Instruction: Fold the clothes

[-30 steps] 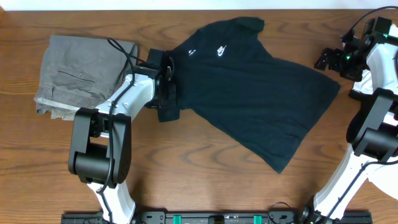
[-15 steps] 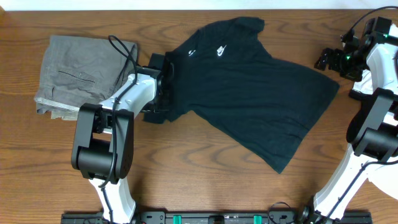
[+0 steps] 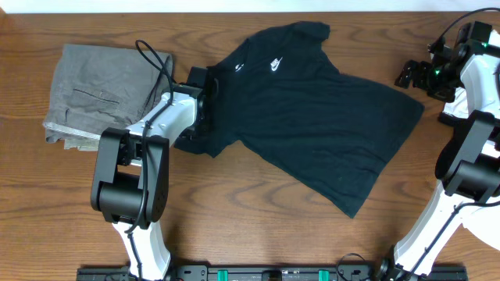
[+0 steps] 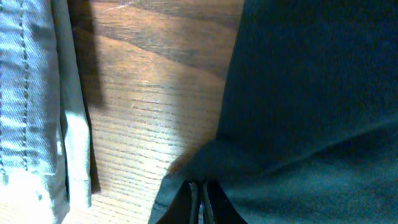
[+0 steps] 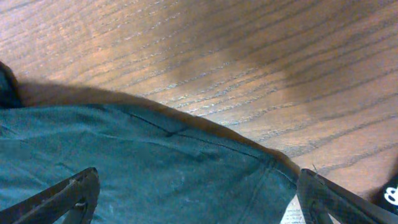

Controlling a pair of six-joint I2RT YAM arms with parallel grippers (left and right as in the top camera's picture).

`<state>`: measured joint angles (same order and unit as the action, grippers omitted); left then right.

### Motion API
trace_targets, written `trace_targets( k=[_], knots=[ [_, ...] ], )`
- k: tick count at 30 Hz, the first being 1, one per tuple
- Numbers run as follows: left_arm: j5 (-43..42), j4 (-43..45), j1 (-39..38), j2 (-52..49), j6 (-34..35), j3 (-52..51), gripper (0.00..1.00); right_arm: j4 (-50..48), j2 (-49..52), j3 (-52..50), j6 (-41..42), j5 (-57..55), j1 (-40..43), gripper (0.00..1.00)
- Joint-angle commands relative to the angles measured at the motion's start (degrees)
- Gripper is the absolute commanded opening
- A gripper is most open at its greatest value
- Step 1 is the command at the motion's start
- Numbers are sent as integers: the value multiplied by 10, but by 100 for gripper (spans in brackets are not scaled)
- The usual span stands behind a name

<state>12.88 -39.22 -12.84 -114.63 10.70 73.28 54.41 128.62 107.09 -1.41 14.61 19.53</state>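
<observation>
A black T-shirt (image 3: 312, 117) with a white chest logo lies spread and slanted across the table's middle. My left gripper (image 3: 200, 115) sits at the shirt's left sleeve, shut on the fabric. In the left wrist view the fingertips (image 4: 201, 200) are pressed together with the black T-shirt (image 4: 298, 124) bunched around them. Grey trousers (image 3: 98, 94) lie folded at the far left, and their grey trousers edge (image 4: 31, 93) shows in the left wrist view. My right gripper (image 3: 408, 76) hovers open by the shirt's right corner. In its own view the right gripper (image 5: 205, 202) spans the black T-shirt hem (image 5: 155, 168), its jaws wide apart.
The bare wooden table (image 3: 258, 226) stretches along the front edge. A strip of bare wood (image 4: 143, 99) separates the trousers from the shirt's sleeve. The right arm's base (image 3: 469, 156) stands at the front edge, and cables run over the left arm.
My left gripper has shifted a little to the left, dragging the shirt's sleeve toward the trousers. The right arm has not moved.
</observation>
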Motion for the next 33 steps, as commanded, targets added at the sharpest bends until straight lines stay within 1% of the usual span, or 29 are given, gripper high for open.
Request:
trace_targets(
  k=[1, 5, 10, 12, 15, 18, 20, 21, 22, 23, 24, 25, 27, 30, 33],
  knots=[
    [11, -10, 3, -4, 1, 16, 6, 1, 4, 7, 10, 6, 3, 99],
    [10, -11, 3, -3, 2, 16, 6, 0, 4, 7, 10, 6, 3, 99],
    [-33, -5, 3, -3, 1, 16, 6, 0, 4, 7, 10, 6, 3, 99],
    [-35, -2, 3, -3, 2, 16, 6, -4, 4, 7, 11, 9, 3, 99],
    [-35, -2, 3, -3, 2, 16, 6, -19, 4, 7, 43, 31, 3, 99],
    [-35, -4, 3, -3, 2, 16, 6, 18, 4, 7, 74, 77, 3, 99],
    [-35, -4, 3, -3, 2, 16, 6, 52, 4, 7, 69, 85, 3, 99],
    [-35, -4, 3, -3, 2, 16, 6, 60, 4, 7, 54, 77, 3, 92],
    [-35, -4, 3, -3, 2, 16, 6, 70, 4, 7, 52, 64, 3, 74],
    [-35, -4, 3, -3, 2, 16, 6, 83, 4, 6, 52, 50, 3, 47],
    [-35, -4, 3, -3, 2, 16, 6, 93, 4, 4, 53, 38, 3, 31],
    [-35, -4, 3, -3, 2, 16, 6, 97, 4, 0, 53, 26, 3, 26],
    [-35, -4, 3, -3, 2, 16, 6, 92, 4, -11, 57, 0, 3, 19],
    [-35, -4, 3, -3, 2, 16, 6, 68, 11, -27, 62, -27, 3, 2],
    [-35, -4, 3, -3, 2, 16, 6, 48, 25, -32, 61, -40, 2, 1]
  ],
)
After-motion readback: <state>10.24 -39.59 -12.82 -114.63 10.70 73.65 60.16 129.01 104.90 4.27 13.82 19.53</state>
